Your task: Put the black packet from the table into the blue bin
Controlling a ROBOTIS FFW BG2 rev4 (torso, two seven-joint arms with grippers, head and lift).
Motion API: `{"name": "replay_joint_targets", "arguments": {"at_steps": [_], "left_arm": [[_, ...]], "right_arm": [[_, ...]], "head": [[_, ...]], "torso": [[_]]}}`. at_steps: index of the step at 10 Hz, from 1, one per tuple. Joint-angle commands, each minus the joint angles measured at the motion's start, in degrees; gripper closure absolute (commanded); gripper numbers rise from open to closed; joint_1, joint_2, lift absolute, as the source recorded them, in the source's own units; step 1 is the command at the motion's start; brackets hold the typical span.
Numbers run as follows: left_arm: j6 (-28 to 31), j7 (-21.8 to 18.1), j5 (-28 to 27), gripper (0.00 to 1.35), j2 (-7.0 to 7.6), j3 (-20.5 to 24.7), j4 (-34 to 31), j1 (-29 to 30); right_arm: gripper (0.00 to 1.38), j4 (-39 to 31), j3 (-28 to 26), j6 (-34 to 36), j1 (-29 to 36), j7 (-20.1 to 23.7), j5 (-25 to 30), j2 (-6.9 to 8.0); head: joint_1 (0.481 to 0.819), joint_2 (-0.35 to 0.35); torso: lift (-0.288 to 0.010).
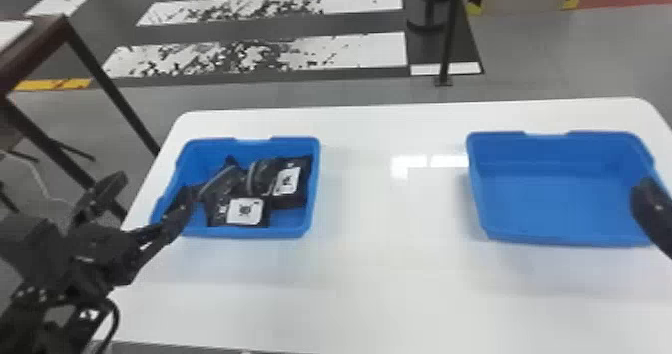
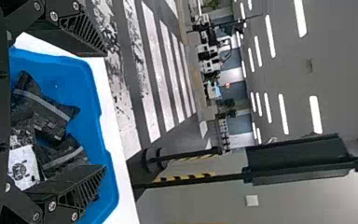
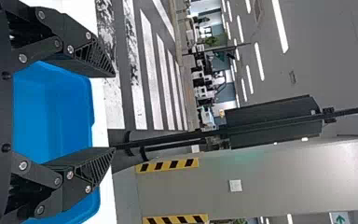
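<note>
Several black packets (image 1: 225, 190) with white labels lie overlapping inside the left blue bin (image 1: 312, 198). My left gripper (image 1: 156, 187) stands open at that bin's left side, one finger over its left part and the other outside the wall. In the left wrist view, the left gripper (image 2: 104, 111) has its fingers wide apart, the packets (image 2: 42, 109) beyond them in the bin. At the far right is the right blue bin (image 1: 555, 198), its blue floor showing. My right gripper (image 1: 652, 205) is at its right side; in the right wrist view the right gripper (image 3: 113, 112) is open, holding nothing.
Both bins stand on a white table (image 1: 390, 258), with bare tabletop between them and along the front. A dark-framed table (image 1: 35, 53) stands off to the left. Behind the white table, a black post (image 1: 450, 33) rises from the floor.
</note>
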Motion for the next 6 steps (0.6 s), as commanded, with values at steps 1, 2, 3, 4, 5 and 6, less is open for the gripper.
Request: {"name": "replay_joint_targets", "arguments": {"at_steps": [1,2,3,4,5,6], "left_arm": [[-3.31,2.8,5.67,0.19,-0.11,-1.57,-3.55,5.81],[-5.7,6.4,9.09,0.19,-0.11,-3.86,-5.8,9.61],[-8.51,10.35,11.04,0.19,-0.11,-5.91,-8.19,12.98],[-12.03,12.99,12.86,0.19,-0.11,-7.29,-9.17,15.23],[-14.0,13.61,13.78,0.19,-0.11,-7.51,-9.17,16.36],[-15.54,14.92,14.46,0.19,-0.11,-8.09,-9.17,16.92]], "right_arm": [[0.5,-0.14,0.0,0.02,0.18,-0.01,-0.11,0.05],[0.5,-0.14,0.0,0.02,0.46,-0.01,-0.22,0.05],[0.5,-0.28,-0.12,0.02,0.74,0.08,-0.34,0.05],[0.5,-0.42,-0.12,0.02,0.88,-0.01,-0.34,0.05],[0.5,-0.56,-0.12,0.02,0.88,0.08,-0.34,0.05],[0.5,-0.7,-0.12,0.02,1.02,0.08,-0.34,0.05]], "head": [[0.695,0.148],[0.695,0.141],[0.695,0.135],[0.695,0.122],[0.695,0.11],[0.695,0.103]], "torso": [[-0.11],[-0.11],[-0.11],[-0.11],[-0.11],[-0.11]]}}
